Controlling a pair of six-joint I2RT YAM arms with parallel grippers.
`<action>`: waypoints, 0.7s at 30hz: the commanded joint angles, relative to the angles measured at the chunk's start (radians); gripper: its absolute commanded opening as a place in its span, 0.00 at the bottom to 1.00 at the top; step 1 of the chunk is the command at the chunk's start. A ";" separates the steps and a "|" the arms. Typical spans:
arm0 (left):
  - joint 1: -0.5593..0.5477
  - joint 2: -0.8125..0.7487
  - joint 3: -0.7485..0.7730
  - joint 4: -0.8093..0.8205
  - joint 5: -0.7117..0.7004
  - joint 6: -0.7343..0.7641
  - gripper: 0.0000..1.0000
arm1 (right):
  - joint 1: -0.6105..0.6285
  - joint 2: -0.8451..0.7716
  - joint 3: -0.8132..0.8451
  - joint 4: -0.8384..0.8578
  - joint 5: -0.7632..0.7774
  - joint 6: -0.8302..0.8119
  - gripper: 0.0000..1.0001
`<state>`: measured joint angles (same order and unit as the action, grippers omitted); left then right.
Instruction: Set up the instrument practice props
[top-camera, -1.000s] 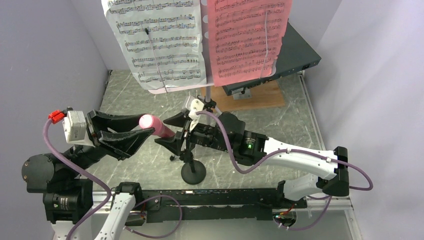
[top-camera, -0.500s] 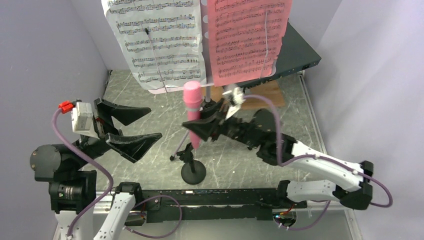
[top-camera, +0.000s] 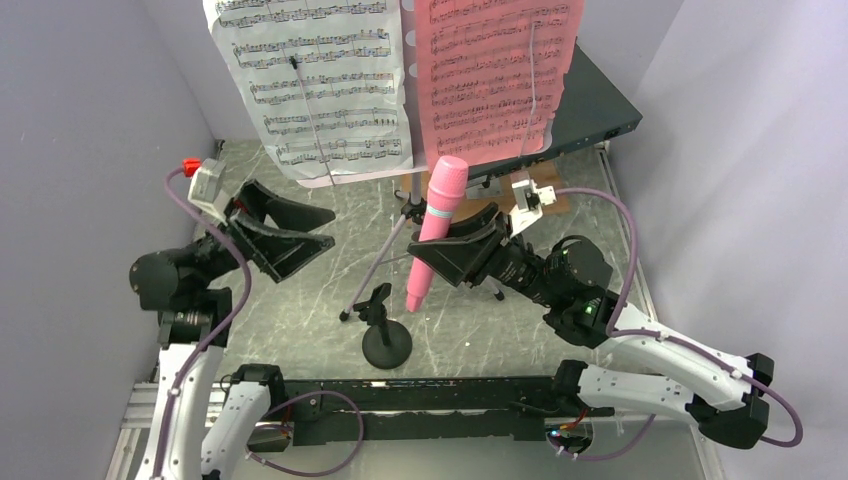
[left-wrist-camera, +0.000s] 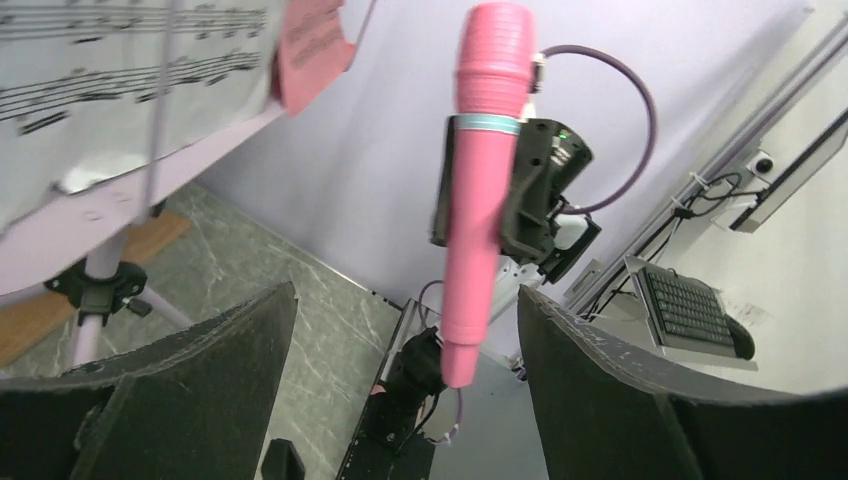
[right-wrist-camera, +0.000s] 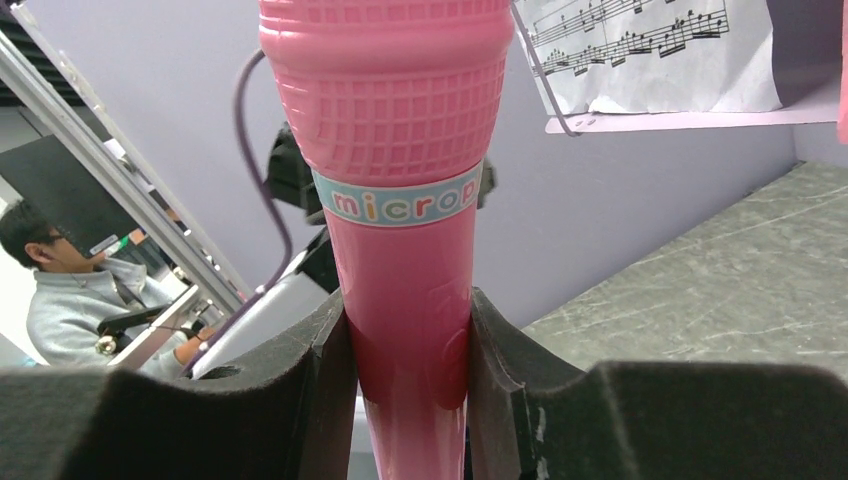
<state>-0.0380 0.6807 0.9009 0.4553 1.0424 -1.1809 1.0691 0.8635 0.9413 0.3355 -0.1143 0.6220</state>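
Two black fingers of our right gripper (top-camera: 447, 258) are pinching the pink microphone (top-camera: 438, 215) high on its handle, with the jaws narrowed to the handle's width. In the right wrist view the pads (right-wrist-camera: 300, 390) are pressing it from both sides, below the band lettered "microp". We are holding it nearly upright, head up. Its tail is hanging in the air just right of the clip on the small black mic stand (top-camera: 386, 338), which is standing on the table (top-camera: 560, 240).

Our left gripper (top-camera: 318, 232) is hanging wide open and empty off to the left, its jaws pointing toward the microphone. From the left wrist we are seeing the microphone framed between the two fingers (left-wrist-camera: 200, 370) but well beyond them.

One leg of the silver tripod (top-camera: 378, 265) is slanting down between the left gripper and the microphone, ending near the mic stand. Above it, the lavender desk (top-camera: 409, 70) is carrying the white sheet (top-camera: 320, 80) and the pink sheet (top-camera: 495, 70), just behind the microphone's head. A dark flat box (top-camera: 590, 105) is lying at the back right.
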 joint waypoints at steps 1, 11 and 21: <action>-0.001 -0.045 0.073 0.013 0.024 0.013 0.85 | -0.001 0.010 0.014 0.082 -0.015 0.017 0.00; -0.020 0.016 0.189 -0.245 0.014 0.212 0.78 | 0.001 0.079 0.084 0.063 0.011 -0.014 0.00; -0.233 0.058 0.217 -0.485 -0.086 0.393 0.82 | 0.008 0.112 0.089 0.090 0.074 -0.010 0.00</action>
<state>-0.2218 0.7509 1.0889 0.0605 1.0157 -0.8761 1.0702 0.9783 0.9810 0.3477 -0.0818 0.6205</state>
